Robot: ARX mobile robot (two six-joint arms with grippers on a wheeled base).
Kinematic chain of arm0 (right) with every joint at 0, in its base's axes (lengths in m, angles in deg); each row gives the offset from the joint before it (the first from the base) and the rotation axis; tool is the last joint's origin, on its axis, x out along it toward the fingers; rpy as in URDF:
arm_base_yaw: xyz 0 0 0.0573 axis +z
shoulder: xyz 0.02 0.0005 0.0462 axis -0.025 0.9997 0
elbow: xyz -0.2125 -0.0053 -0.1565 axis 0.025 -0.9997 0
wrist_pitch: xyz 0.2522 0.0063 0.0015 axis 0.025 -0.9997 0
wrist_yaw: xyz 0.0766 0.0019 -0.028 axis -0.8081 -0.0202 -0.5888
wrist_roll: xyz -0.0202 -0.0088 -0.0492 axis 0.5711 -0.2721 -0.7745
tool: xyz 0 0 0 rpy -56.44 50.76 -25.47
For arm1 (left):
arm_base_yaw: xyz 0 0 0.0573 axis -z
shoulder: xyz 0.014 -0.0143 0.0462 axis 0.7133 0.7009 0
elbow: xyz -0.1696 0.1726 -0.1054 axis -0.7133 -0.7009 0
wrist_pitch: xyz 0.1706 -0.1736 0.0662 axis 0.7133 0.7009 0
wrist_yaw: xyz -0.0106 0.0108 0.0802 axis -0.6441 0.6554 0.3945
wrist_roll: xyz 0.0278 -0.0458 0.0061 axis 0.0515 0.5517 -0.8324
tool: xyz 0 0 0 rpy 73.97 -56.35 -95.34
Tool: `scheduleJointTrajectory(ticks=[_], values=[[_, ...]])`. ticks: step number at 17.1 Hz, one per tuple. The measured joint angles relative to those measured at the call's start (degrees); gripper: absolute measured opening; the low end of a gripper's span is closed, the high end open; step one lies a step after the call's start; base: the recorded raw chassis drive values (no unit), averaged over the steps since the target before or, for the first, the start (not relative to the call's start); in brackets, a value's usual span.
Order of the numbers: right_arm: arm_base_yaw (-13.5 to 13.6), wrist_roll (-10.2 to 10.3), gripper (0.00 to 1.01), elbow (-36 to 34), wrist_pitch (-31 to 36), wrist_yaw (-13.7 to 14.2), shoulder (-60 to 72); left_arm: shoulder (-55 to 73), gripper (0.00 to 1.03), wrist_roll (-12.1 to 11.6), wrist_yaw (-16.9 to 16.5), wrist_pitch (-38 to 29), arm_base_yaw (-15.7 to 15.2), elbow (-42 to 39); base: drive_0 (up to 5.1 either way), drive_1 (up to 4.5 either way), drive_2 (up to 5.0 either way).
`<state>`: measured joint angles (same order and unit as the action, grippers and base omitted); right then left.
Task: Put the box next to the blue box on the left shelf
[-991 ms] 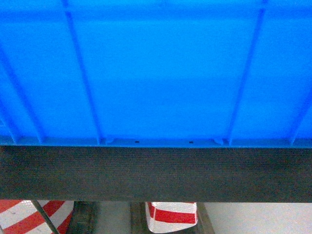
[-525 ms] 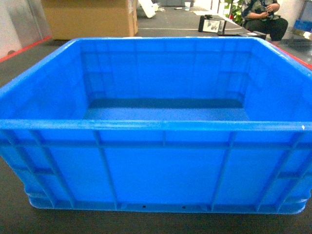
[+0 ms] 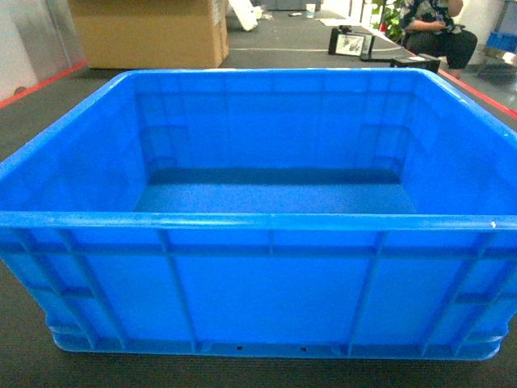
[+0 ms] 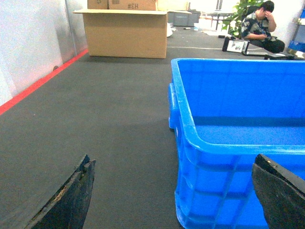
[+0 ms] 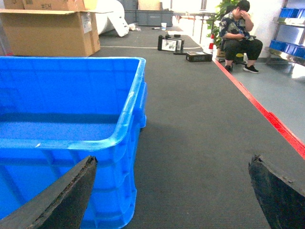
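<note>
The box point(image 3: 266, 283), a large open-top blue crate with ribbed walls, stands empty on dark carpet and fills the head view. Its near left corner point(image 4: 190, 143) lies between the wide-apart fingers of my left gripper point(image 4: 172, 162), which is open and holds nothing. Its near right corner point(image 5: 121, 143) sits just inside the left finger of my right gripper point(image 5: 174, 162), also open and empty. Neither gripper touches the crate that I can see. Both grippers are out of the head view. The left shelf and its blue box are out of view.
A big cardboard box point(image 4: 126, 33) stands far behind the crate on the left. A person point(image 5: 238, 33) sits at the far right by black cases point(image 5: 169, 44). Red floor lines point(image 5: 267, 114) point(image 4: 28, 93) edge the carpet. Blue bins on a metal rack point(image 5: 288, 47) stand far right.
One second ago the head view showed only the crate's wall, close up. It now looks down into the open crate, which sits slightly lower in frame than half a second ago.
</note>
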<state>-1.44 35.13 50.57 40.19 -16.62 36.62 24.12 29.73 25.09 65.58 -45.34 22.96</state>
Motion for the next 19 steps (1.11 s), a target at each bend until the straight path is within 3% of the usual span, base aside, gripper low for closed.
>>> scheduleJointTrajectory(ticks=[19], values=[[0.00, 0.00, 0.98, 0.00, -0.02, 0.00, 0.00, 0.00, 0.98, 0.00, 0.00, 0.00, 0.00, 0.00, 0.0, 0.00, 0.0]])
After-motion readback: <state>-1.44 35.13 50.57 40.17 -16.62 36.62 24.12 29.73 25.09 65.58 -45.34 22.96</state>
